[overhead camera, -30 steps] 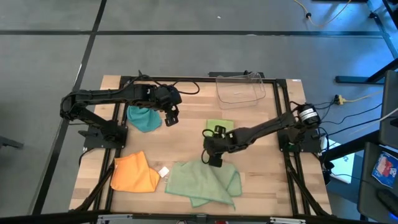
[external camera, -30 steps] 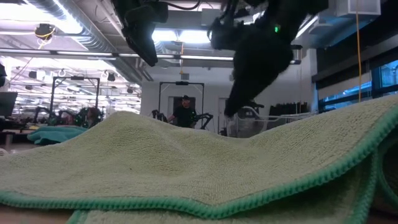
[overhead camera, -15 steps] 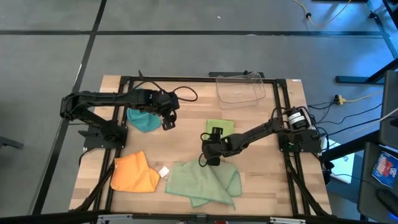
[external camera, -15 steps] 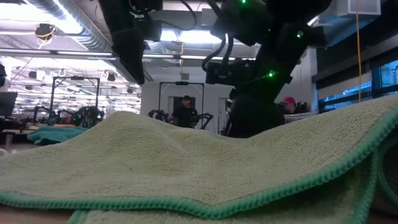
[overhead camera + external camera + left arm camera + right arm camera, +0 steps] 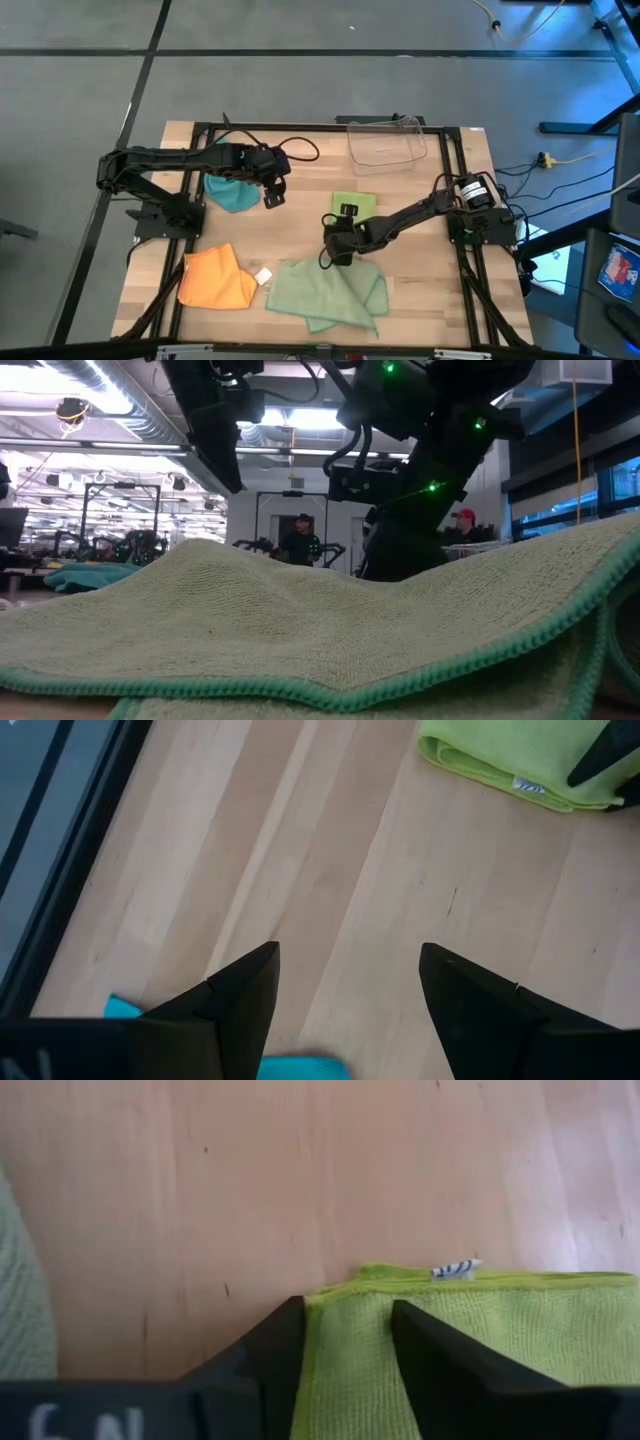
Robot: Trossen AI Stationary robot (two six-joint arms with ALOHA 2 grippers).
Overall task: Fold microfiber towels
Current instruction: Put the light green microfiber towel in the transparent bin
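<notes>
Lowered since earlier, the right end effector (image 5: 345, 1345) is closing on the flat lime green towel's (image 5: 470, 1330) edge, tag outward.

Two dark jointed arms, looping black cables, green indicator lights; wrist lettering apparently white, unreadable.

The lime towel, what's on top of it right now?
The right end effector sits over the lime towel, one finger on its corner edge, one on the cloth. A small tag shows. Nothing underneath is visible.

only tiny, unreadable care tags on the lime green towel (image 5: 470, 1340).
</notes>
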